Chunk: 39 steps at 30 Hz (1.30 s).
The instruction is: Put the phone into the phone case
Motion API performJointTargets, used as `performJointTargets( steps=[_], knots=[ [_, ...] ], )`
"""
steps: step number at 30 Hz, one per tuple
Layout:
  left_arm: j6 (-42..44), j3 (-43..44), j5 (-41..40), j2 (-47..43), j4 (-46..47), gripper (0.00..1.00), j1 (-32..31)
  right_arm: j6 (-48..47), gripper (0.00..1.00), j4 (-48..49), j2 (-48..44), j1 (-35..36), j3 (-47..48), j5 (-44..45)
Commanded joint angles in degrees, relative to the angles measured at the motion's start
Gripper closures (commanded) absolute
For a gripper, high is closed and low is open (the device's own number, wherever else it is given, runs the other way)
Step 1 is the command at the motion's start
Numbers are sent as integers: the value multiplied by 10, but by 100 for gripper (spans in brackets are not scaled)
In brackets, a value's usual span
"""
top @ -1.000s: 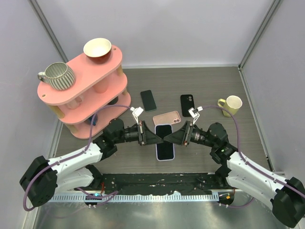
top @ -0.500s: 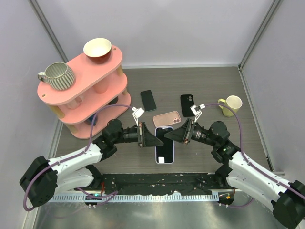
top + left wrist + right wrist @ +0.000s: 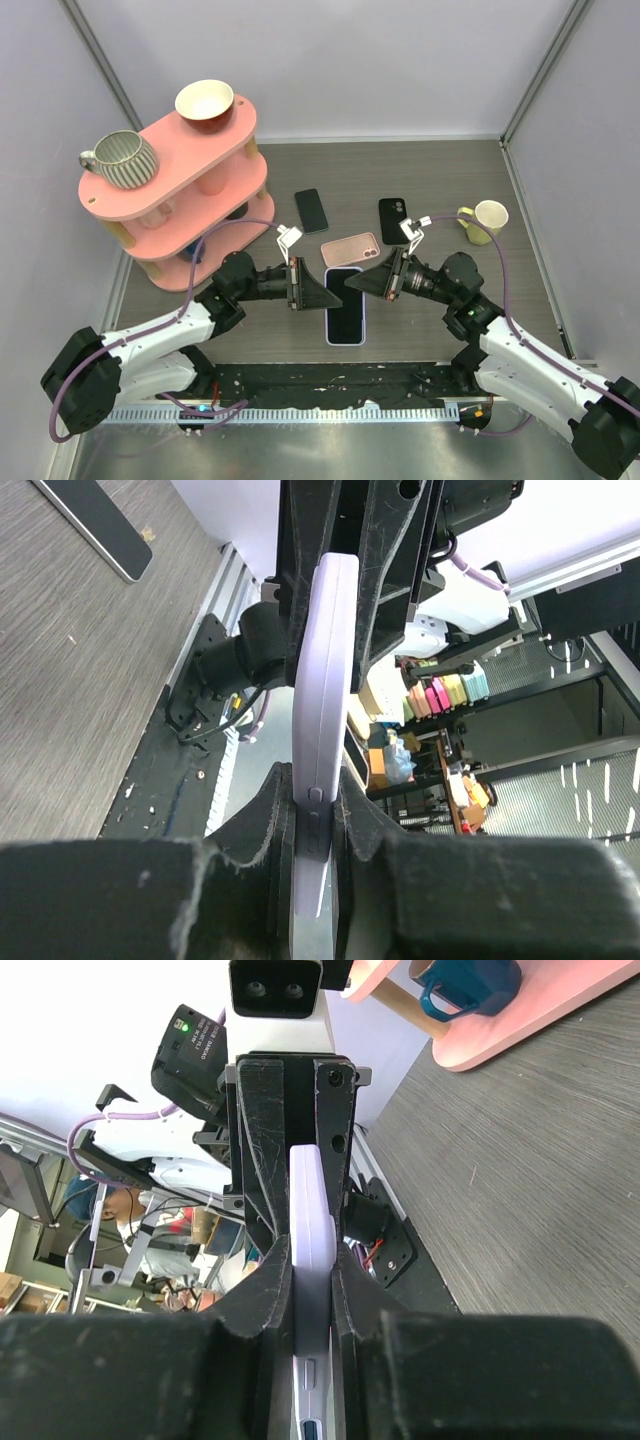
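Grippers from both arms meet mid-table: the left gripper (image 3: 337, 292) and right gripper (image 3: 352, 286) each clamp a long edge of the lavender-rimmed phone (image 3: 346, 312), screen up, just near of a pink phone (image 3: 349, 246).

The top camera sits high behind the arm bases and looks steeply down on the whole table (image 3: 440, 170), taking in the pink shelf (image 3: 170, 190) too. Each wrist camera looks out along its own fingers from very close. The left one faces the right gripper (image 3: 345, 540), and the right one faces the left gripper (image 3: 290, 1090). All three views share the phone (image 3: 345, 303), which appears edge-on in both wrist views with both grippers closed on it.
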Motion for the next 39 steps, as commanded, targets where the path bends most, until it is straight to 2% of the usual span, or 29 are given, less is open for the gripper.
performJointTargets(
  steps=[1,2,3,5,7,9,11,12,14,16,18,19,20,21,22,24,28,30,33,39],
  knots=[
    [-6,1,16,-4,4,100,-3,-25,85,8,3,-2,35,-1],
    [-6,0,19,-4,6,100,-3,-25,67,4,2,-2,37,4],
    [-6,-1,21,-1,7,100,-3,-25,63,0,-1,-2,38,7],
    [-6,-1,23,0,9,100,-3,-25,57,-5,-1,-3,42,12],
    [-6,-1,24,0,9,100,-3,-21,57,-3,2,-4,46,14],
    [-6,-3,25,1,9,100,-3,-20,67,-7,3,-5,47,19],
    [-4,-4,22,0,3,100,-3,-20,84,-8,11,-5,48,15],
    [-3,-5,17,-1,1,100,-3,-22,88,-15,14,-4,50,13],
    [1,-4,10,-3,-10,100,-3,-31,94,-27,21,-5,52,12],
    [15,3,-7,-4,-40,100,-3,-49,94,-52,23,-5,55,15],
    [33,14,-18,-4,-72,100,-3,-53,85,-67,20,-5,56,12],
    [35,17,-26,-4,-72,99,-3,-54,74,-71,18,-5,56,12],
    [35,18,-29,-4,-71,100,-3,-54,55,-71,14,-6,54,6],
    [31,20,-32,-4,-68,100,-1,-55,47,-67,13,-5,52,-1],
    [29,25,-37,-4,-65,100,0,-56,31,-66,11,-5,47,-14],
    [21,29,-43,-7,-56,100,3,-57,26,-67,5,-6,36,-25],
    [15,37,-64,-25,-54,100,10,-28,24,-16,-3,-5,-31,-63],
    [14,40,-72,-30,-54,100,11,12,24,54,-1,-5,-75,-76],
    [10,41,-86,-36,-52,100,12,30,25,98,-2,-5,-108,-89],
    [13,41,-106,-34,-58,100,15,31,42,112,-13,-5,-122,-94]
  ],
)
